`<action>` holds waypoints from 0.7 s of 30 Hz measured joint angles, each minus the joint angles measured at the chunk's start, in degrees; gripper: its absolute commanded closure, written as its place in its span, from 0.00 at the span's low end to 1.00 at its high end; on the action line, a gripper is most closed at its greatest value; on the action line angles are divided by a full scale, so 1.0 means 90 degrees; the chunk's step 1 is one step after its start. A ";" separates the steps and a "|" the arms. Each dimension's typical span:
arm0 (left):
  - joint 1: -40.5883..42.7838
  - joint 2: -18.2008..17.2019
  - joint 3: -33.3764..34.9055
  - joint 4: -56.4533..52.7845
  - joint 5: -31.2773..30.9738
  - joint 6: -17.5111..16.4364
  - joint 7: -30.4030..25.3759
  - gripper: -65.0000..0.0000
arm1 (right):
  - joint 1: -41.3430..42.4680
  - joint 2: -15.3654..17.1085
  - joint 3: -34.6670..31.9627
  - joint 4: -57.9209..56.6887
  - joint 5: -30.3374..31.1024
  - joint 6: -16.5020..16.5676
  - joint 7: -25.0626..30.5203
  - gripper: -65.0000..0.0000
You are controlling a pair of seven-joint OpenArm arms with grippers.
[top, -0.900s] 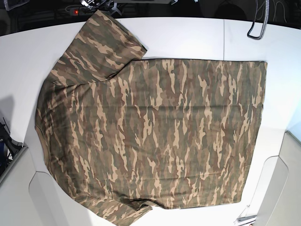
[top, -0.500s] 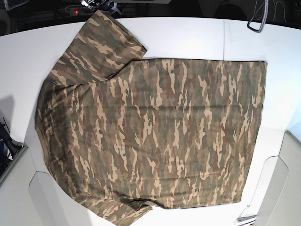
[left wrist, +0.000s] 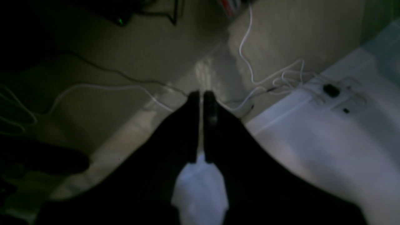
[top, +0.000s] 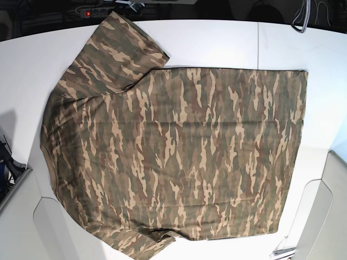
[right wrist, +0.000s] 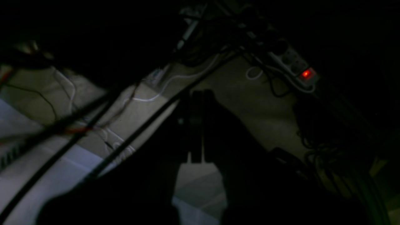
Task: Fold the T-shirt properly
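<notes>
- T-shirt [top: 173,157] lies flat, unfolded, on the white tabletop [top: 217,43], covering most of it.
- Shirt's collar end sits at the base view's left, its hem at the right.
- Near sleeve, at the shirt's bottom left, runs out of frame; far sleeve reaches the tabletop's far edge.
- Neither arm over the shirt in the base view.
- Left hand [left wrist: 202,95] has fingers pressed nearly together, nothing between them, off the shirt, floor and white cables [left wrist: 250,62] beyond.
- Right hand [right wrist: 197,93] is closed and empty, dark view, cables and a power strip [right wrist: 293,67] with red light beyond.
</notes>
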 measured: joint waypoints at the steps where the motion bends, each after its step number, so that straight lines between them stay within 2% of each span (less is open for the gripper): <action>1: 0.0097 -0.0070 0.0000 0.0083 -0.0051 0.0000 0.0005 0.95 | -0.0136 0.0083 0.0000 0.0131 -0.0005 -0.0002 0.0007 1.00; 6: 0.0658 -0.0425 -0.0231 0.0891 -0.0141 0.0002 0.0029 0.95 | -0.0843 0.0525 0.0000 0.0988 0.0197 -0.0010 -0.0012 1.00; 8: 0.0945 -0.0510 -0.0622 0.1362 -0.0170 0.0022 0.0039 0.95 | -0.1129 0.0750 -0.0002 0.1384 0.0471 0.0051 -0.0034 1.00; 14: 0.1826 -0.0600 -0.2246 0.2681 -0.0177 -0.0012 0.0180 0.95 | -0.1875 0.1355 -0.0010 0.2769 0.1469 0.0653 -0.0423 1.00; 18: 0.2455 -0.0670 -0.3043 0.3599 -0.0194 -0.0372 0.0321 0.95 | -0.2370 0.1695 -0.0010 0.3825 0.1991 0.0869 -0.0503 1.00; 21: 0.2934 -0.0748 -0.3461 0.4347 -0.0576 -0.0600 0.0318 0.95 | -0.2759 0.1923 0.0000 0.4558 0.2273 0.1008 -0.0566 1.00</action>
